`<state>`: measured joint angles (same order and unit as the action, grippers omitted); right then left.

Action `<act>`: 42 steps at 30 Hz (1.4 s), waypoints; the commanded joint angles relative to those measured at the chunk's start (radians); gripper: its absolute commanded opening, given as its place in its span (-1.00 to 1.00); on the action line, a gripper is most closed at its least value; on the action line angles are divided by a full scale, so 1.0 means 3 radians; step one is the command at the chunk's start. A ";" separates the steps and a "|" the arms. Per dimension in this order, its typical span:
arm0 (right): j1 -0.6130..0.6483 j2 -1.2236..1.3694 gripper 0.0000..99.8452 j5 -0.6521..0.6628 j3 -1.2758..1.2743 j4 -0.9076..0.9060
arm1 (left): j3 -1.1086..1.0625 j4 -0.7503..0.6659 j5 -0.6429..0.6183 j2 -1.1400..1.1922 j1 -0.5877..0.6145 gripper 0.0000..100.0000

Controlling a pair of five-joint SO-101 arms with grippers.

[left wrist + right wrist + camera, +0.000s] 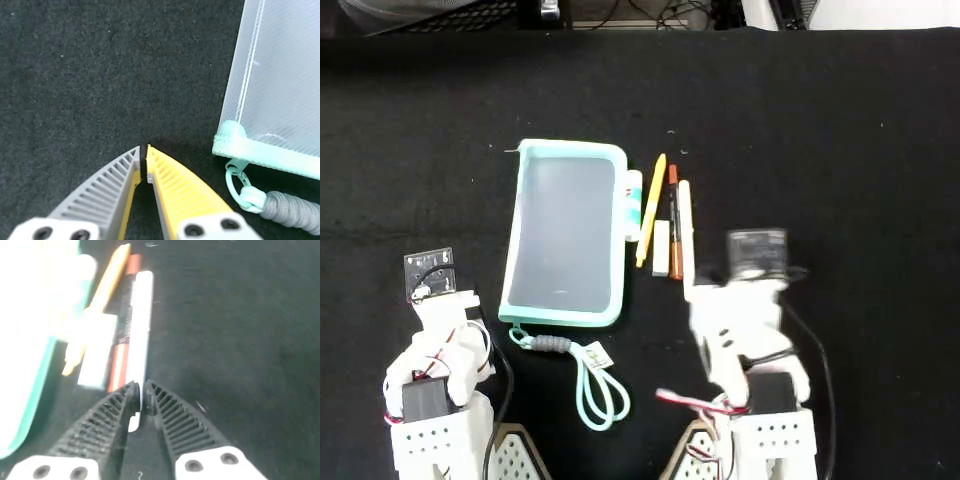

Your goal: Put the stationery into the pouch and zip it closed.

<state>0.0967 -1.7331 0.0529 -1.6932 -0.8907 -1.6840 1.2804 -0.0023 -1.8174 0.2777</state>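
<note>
A mint-edged pouch (565,230) with a translucent face lies flat mid-table, its corner (280,75) close to my left gripper (145,155), which is shut just above the black cloth beside it. Right of the pouch lie a white-and-green stick (633,205), a yellow pen (651,205), an orange pen (673,215), a white pen (686,235) and a white eraser (661,248). My right gripper (141,390) is shut with nothing held, directly over the near end of the white pen (140,325), with the eraser (95,347) and orange pen (120,355) alongside.
A mint cord loop (595,385) on a grey braided pull (290,207) trails from the pouch's near corner between the two arm bases. Black cloth (820,150) covers the table, with open room to the far left and far right.
</note>
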 commanded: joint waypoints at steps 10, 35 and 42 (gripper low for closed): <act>0.1289 -0.0028 -0.65 0.0875 0.0074 -0.0102 | -0.0049 -0.0020 -0.0031 -0.0005 -0.0018 -0.91; 0.2951 0.0090 -0.65 0.0476 0.0468 0.0215 | -0.0049 -0.0020 -0.0031 -0.0005 -0.0013 -0.91; 0.2746 0.0969 -0.65 0.0491 0.0652 0.0460 | -0.0049 -0.0020 -0.0026 -0.0005 -0.0033 -0.91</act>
<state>0.9375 -1.5489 0.2048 -1.5627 -0.8048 -1.6840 1.2804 -0.0023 -1.8174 0.2777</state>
